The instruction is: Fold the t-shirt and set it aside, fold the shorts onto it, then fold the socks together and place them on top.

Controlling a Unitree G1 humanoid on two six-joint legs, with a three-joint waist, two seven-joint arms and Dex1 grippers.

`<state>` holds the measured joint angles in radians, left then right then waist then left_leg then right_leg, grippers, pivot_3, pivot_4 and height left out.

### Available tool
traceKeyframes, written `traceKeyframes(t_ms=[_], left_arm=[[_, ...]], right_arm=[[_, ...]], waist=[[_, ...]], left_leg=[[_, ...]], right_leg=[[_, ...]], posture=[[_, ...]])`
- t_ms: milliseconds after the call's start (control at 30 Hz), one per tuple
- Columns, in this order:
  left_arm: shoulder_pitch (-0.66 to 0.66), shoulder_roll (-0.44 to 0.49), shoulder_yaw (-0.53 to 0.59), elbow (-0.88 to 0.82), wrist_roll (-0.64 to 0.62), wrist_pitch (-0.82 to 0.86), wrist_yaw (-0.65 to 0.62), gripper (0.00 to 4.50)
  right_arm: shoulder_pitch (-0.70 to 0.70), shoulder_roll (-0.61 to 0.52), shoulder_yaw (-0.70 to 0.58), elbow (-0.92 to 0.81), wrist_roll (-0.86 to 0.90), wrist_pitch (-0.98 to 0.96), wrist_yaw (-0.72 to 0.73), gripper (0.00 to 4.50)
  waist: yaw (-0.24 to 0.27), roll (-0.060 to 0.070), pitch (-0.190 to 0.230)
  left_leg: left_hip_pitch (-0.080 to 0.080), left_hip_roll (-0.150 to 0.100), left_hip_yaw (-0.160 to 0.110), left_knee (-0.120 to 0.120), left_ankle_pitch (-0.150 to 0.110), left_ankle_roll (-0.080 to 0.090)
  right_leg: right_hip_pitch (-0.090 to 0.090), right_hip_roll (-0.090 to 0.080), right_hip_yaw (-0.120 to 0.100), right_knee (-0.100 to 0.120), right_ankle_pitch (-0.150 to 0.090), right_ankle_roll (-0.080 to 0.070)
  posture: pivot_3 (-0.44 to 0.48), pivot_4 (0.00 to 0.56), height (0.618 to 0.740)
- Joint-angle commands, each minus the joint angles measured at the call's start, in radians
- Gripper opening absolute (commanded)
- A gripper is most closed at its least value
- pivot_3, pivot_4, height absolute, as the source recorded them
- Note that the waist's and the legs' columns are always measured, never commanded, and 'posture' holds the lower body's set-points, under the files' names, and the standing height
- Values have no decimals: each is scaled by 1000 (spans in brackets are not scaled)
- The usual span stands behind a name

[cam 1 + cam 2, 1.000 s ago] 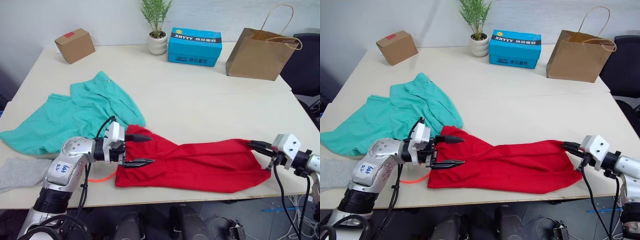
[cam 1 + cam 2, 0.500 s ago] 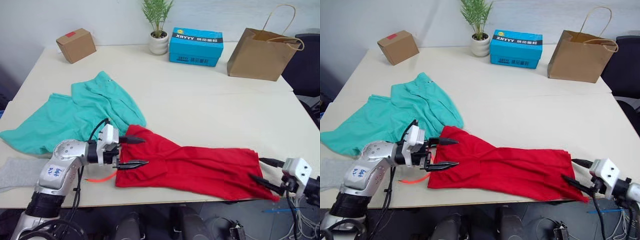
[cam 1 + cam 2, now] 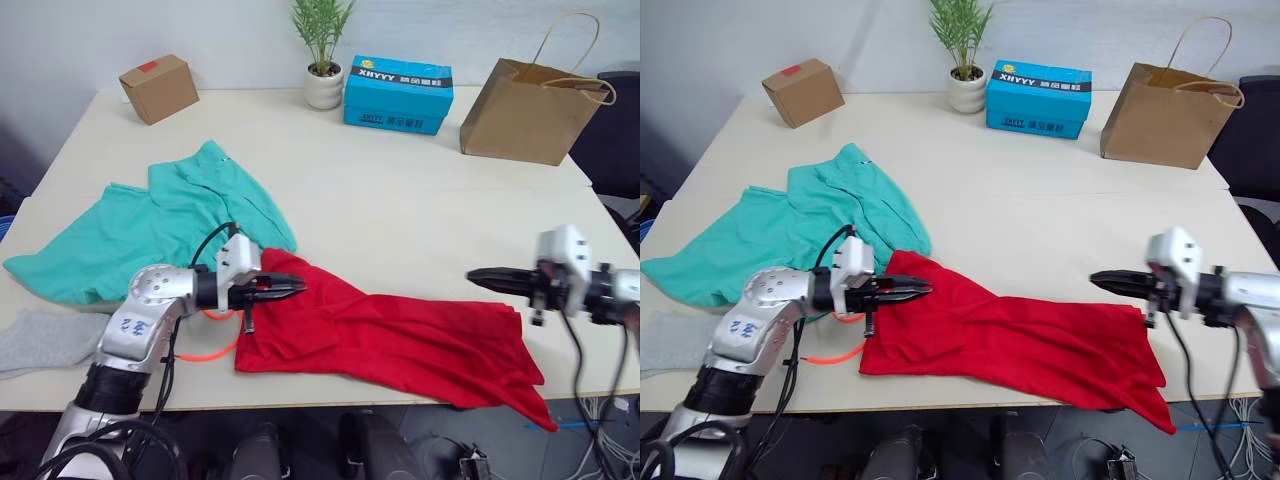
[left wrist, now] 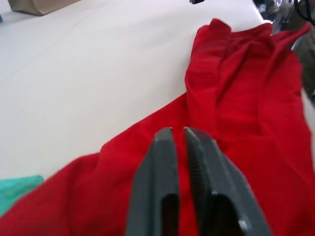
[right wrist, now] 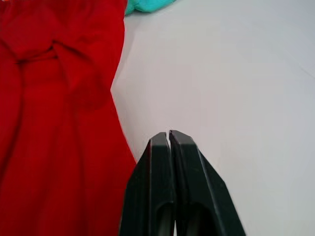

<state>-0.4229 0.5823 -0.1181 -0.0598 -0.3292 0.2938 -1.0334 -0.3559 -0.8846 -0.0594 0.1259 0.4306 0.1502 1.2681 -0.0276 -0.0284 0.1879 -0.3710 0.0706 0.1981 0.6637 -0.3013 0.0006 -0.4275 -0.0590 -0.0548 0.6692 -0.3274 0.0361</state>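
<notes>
Red cloth t-shirt [image 3: 390, 335] stretched along worktop's front edge, nearly shut left gripper [image 3: 290, 290] empty above one end, clenched right gripper [image 3: 480, 279] empty above other end.

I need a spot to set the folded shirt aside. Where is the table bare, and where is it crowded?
The beige table is bare across its middle, between the teal-green cloth shorts, the blue cardboard box and the brown paper bag. The near edge is crowded: the bright red cloth t-shirt and light grey socks lie there.
</notes>
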Motion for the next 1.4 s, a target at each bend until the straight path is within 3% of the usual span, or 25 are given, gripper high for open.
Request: traceKeyframes(t_ms=[33, 267, 467, 700, 833, 1200, 1400], left_arm=[[-25, -15, -30, 51, 59, -26, 26, 20], [-57, -59, -71, 104, 110, -25, 43, 20], [-38, -87, -76, 96, 130, -12, 95, 20], [-29, -90, -65, 85, 145, 38, 140, 20], [-26, -78, -80, 84, 132, 179, 146, 20], [-22, -108, -91, 86, 149, 203, 185, 20], [-20, -97, -93, 91, 158, 182, 183, 20]], right_arm=[[-97, 53, 81, 61, -70, -56, 38, 0], [-297, 211, 251, 216, -194, -90, 96, 0], [-359, 303, 315, 301, -265, -131, 100, 0], [-375, 327, 344, 291, -294, -141, 140, 0], [-350, 309, 337, 235, -272, -137, 188, 0], [-249, 221, 346, 92, -298, -73, 196, 0], [-109, 41, 326, -208, -209, 193, 251, 0]], waist=[[-1, 0, 0], [-3, 0, 0], [-2, 0, 0], [-3, 0, 0], [-5, 0, 0], [-2, 0, 0], [1, 0, 0]], left_leg=[[0, 1, 0, 0, 0, 0], [0, 1, 2, 1, 0, 0], [0, 1, 2, 2, 0, 0], [0, 1, 2, 2, 0, 0], [0, 1, 2, 2, 0, 0], [2, 1, 1, 2, 0, 0], [1, 1, 1, 2, 0, 0]], right_leg=[[0, 0, 0, 0, 0, 0], [-1, 0, 0, 3, 0, 0], [-1, -1, 0, 4, 0, -1], [-1, -1, 0, 4, 0, -1], [-2, -1, 0, 4, 0, -1], [-1, -1, 0, 5, -1, -1], [-1, -2, 0, 4, -1, -1]], posture=[[0, 150, 740], [0, 150, 740], [0, 150, 740], [0, 150, 740], [0, 150, 740], [0, 150, 740], [0, 150, 740]])
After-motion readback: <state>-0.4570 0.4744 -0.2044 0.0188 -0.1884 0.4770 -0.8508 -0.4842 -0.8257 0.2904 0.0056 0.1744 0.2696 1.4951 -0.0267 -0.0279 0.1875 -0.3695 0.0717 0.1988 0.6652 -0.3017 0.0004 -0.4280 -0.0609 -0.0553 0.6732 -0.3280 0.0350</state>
